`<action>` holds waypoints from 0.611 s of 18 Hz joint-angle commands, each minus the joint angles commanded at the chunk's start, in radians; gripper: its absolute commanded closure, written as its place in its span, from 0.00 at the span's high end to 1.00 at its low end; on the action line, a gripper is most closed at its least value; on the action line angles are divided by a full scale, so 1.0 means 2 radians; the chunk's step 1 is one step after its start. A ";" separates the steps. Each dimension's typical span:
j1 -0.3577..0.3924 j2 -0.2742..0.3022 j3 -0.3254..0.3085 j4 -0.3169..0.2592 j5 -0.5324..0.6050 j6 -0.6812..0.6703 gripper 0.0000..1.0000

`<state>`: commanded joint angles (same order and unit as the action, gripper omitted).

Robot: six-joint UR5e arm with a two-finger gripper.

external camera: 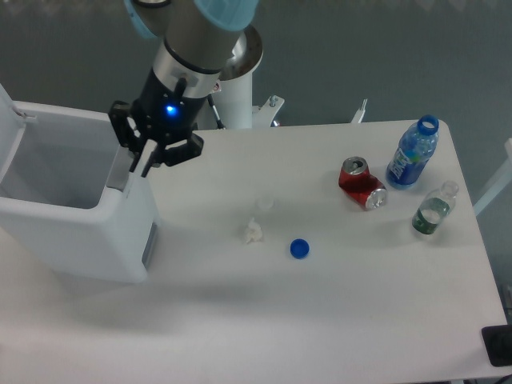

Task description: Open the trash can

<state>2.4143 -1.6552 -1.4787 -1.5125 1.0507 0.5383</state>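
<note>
Looking at the bin (pixel 76 216), you find it standing at the left edge of the table (pixel 336 296), its top already open so that you see straight down into the pale inside; the lid (pixel 6 136) stands up at the far left, half out of frame. Your hand (pixel 142 166) hangs just above the bin's right rim, near the grey strip (pixel 118 174) on that edge, with its dark fingers (pixel 147 165) pointing down. You cannot tell from this angle whether they are spread or pressed together, and nothing seems pinched between them. By the look of it the opening itself is done, so your job now is to get clear cleanly: lift straight up before you swing anywhere, so you do not catch the rim or nudge the bin. Keep away from the red can (pixel 362 183) and the bottles (pixel 413 152) at the right.
</note>
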 joint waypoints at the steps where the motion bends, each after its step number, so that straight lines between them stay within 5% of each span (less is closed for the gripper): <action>1: 0.008 0.000 0.000 0.001 0.000 0.008 0.46; 7: 0.060 -0.008 0.000 0.007 0.005 0.040 1.00; 11: 0.078 -0.025 -0.006 0.025 0.040 0.041 1.00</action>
<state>2.5694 -1.7057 -1.4910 -1.4634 1.1317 0.6213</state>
